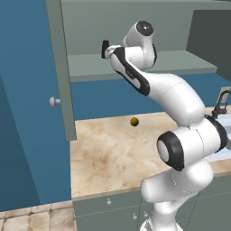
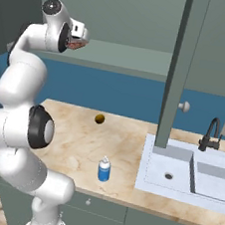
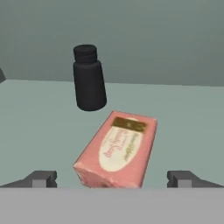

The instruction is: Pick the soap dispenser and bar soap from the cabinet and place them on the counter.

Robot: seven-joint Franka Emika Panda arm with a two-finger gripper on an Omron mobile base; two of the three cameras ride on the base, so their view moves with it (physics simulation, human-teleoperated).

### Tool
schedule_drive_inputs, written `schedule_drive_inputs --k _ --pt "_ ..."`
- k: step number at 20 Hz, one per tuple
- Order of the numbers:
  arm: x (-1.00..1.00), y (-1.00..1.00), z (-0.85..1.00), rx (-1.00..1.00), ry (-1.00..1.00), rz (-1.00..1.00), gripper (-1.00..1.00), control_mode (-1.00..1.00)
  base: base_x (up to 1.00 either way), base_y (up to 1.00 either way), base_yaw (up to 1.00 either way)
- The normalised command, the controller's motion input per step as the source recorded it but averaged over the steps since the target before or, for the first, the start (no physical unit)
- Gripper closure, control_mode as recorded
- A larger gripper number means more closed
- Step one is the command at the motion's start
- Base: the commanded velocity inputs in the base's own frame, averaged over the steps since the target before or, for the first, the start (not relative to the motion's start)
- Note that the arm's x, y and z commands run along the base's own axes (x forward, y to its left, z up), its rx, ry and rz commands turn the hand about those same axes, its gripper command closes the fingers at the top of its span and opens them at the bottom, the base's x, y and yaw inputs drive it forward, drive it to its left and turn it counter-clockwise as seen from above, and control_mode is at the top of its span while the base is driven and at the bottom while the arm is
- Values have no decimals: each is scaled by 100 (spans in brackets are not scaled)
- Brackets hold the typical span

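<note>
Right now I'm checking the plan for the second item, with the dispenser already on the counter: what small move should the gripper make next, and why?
Probably ease forward and close on the bar soap. The gripper is open, its fingertips standing either side of the soap, which lies flat on the cabinet shelf. The black bottle stands behind it, apart, so a short advance should not touch it. The soap dispenser already stands on the counter.

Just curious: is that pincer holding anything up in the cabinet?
Nothing is held. The pincer stands open, its tips either side of the bar soap.
</note>
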Motion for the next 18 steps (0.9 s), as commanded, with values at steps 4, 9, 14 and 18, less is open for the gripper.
schedule_drive_inputs --k 4,9,14,18 --pt "20 4 -13 0 3 0 -100 -100 0 0 0" --pt "22 9 -15 0 3 0 -100 -100 0 0 0" --pt "23 8 -14 -1 3 0 -100 -100 0 0 0" --pt "19 2 -15 0 4 0 -100 -100 0 0 0"
